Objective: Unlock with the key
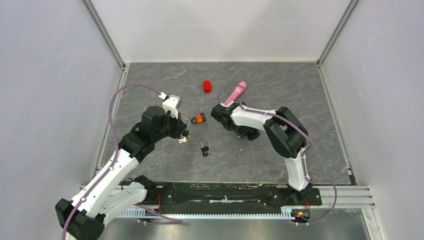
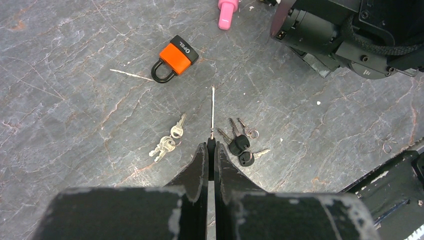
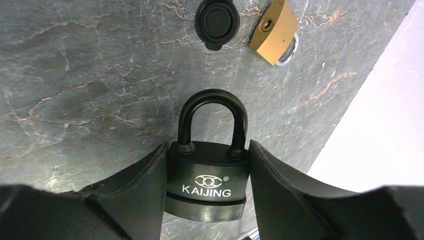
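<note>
My left gripper point(image 2: 211, 145) is shut on a key point(image 2: 212, 110). Its dark head is pinched between the fingertips and its thin blade points forward, edge-on, above the table. In the right wrist view my right gripper point(image 3: 207, 144) is shut on a black padlock point(image 3: 207, 180) marked KAIJING. It clamps the body from both sides, with the closed shackle pointing away. In the top view the left gripper point(image 1: 181, 130) hovers left of centre. The right arm's wrist point(image 1: 222, 112) faces it across a small gap, and the black padlock is hidden there.
An orange padlock point(image 2: 175, 57) lies ahead of the left gripper, with a bunch of brass keys point(image 2: 167, 141) and black-headed keys point(image 2: 240, 146) beside its tips. A pink cylinder point(image 1: 235, 92) and a red cap point(image 1: 207, 86) sit farther back. A brass padlock point(image 3: 275, 32) and a black round cap point(image 3: 216, 22) lie beyond the right gripper.
</note>
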Available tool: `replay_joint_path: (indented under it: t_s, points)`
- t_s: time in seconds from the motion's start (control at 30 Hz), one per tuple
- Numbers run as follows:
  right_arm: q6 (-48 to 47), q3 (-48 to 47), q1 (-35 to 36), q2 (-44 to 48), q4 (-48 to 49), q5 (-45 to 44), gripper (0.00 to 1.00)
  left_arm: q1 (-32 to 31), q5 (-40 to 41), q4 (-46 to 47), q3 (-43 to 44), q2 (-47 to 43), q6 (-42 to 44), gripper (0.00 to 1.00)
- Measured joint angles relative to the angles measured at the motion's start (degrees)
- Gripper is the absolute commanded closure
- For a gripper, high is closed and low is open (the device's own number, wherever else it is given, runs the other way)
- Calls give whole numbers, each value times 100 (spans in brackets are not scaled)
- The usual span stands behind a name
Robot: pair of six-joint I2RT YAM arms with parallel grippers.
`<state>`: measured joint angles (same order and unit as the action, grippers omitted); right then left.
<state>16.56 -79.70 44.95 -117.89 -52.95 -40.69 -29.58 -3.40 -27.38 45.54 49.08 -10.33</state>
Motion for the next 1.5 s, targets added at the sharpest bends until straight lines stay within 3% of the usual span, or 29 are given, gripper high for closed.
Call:
replay_joint_path:
  t_s: [0.7,0.9,1.07,1.3,1.5]
  points:
    - [286,219,-321,400,229,619,20,2,-175,2,0,-11,4,98]
    - [540,535,-313,955,903,1366,21,0,-442,48,0,-11,11,98]
    - [782,1099,-308,2083,1679,1969,25,-175,-485,138,0,22,4,98]
    - [1488,2693,-304,4227,3558,2920,29,-782,-264,407,0,289,-83,98]
    - [2356,3910,-107,4981,5077,3473,35,-1272,284,778,0,496,-391,98]
